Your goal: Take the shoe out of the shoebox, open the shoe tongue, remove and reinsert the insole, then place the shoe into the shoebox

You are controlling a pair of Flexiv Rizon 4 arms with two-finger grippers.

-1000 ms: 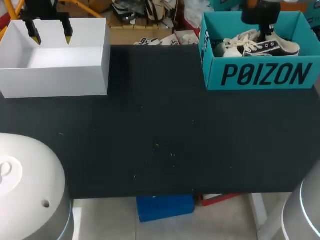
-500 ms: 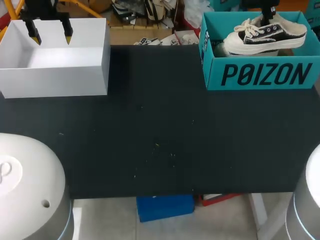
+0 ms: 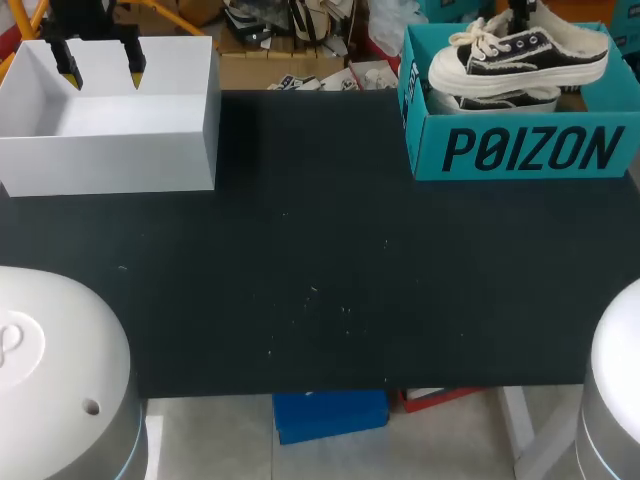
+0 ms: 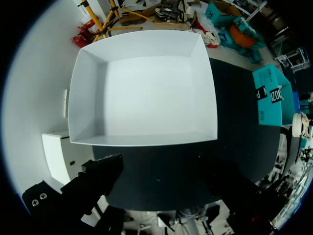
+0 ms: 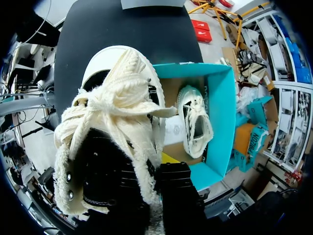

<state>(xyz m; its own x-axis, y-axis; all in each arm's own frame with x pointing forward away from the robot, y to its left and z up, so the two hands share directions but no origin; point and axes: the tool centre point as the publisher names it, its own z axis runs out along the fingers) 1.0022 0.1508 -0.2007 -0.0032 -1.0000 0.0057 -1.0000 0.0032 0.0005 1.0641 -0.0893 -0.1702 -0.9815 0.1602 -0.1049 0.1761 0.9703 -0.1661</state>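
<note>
At the far left, the left gripper (image 3: 100, 66) hangs over the white box (image 3: 110, 150), its yellow-tipped fingers (image 3: 135, 66) well apart and holding nothing. The black table (image 3: 320, 280) spreads between that box and the teal shoebox (image 3: 520, 150) at the far right. Above the shoebox's open top hangs the black-and-cream shoe (image 3: 520, 52), toe toward the white box, clamped at its collar by the right gripper (image 5: 155, 169). A second shoe (image 5: 194, 122) lies inside the shoebox.
</note>
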